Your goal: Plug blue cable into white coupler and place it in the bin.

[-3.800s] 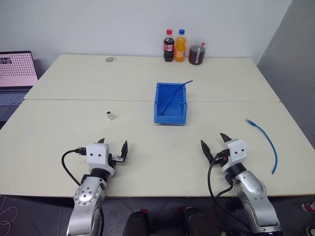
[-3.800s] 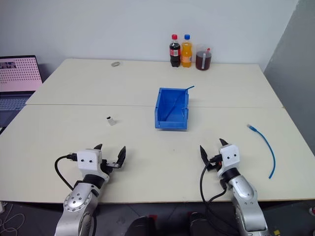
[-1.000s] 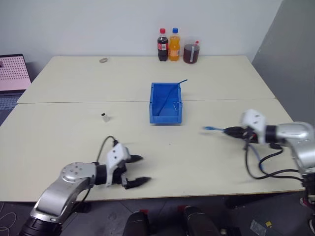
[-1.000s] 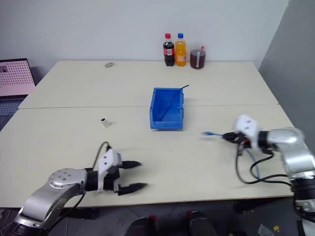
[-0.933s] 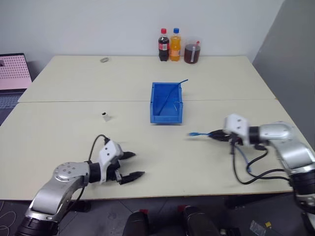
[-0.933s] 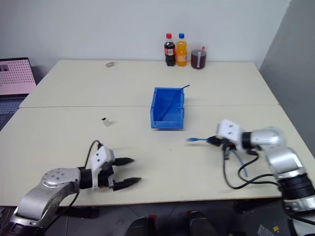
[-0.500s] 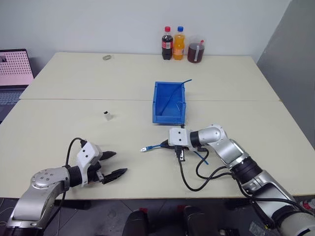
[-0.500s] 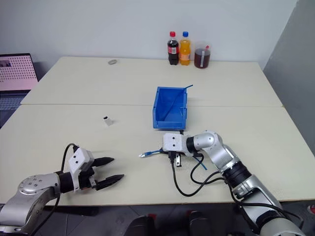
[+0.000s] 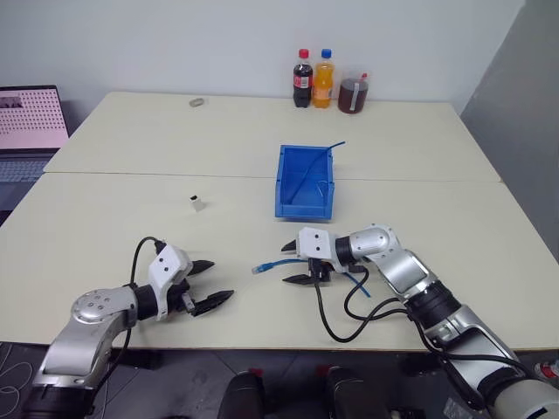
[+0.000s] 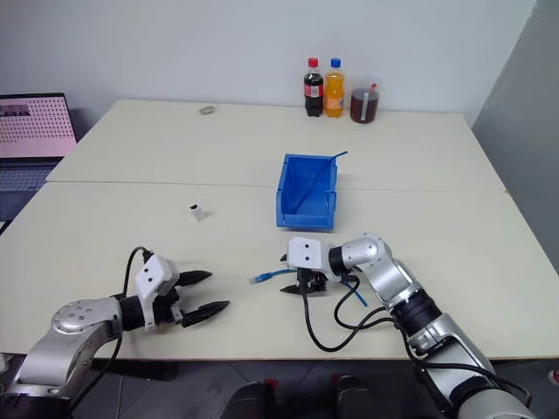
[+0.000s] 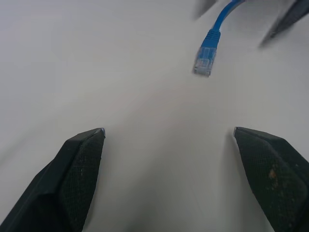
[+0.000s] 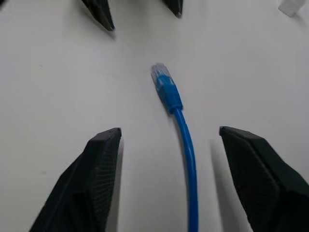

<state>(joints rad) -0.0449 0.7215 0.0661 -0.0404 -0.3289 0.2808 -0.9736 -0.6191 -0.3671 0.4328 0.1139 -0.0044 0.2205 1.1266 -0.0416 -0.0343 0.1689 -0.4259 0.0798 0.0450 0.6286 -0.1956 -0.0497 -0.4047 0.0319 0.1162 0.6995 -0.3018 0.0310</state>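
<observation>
The left gripper [image 9: 212, 283] sits spread wide near the table's front edge [image 9: 288, 336], gripping nothing. At its 3 o'clock, the blue cable [image 9: 272, 264] lies loose between the right gripper's [image 9: 291, 264] parted fingers. The white coupler [image 9: 197, 204] sits at 11 o'clock, the bin [image 9: 305, 210] behind.

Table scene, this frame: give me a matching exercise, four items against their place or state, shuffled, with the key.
Items:
1. thin light-blue network cable
2. tiny white boxy coupler
3. bright-blue plastic bin
4. right gripper

States:
A. open, astride the cable
B. stands alone, nearer the robot's left
C. plug end lies on the table between the two grippers
D. mid-table, a dark blue strand sticking out

Pairs: 1-C, 2-B, 3-D, 4-A
</observation>
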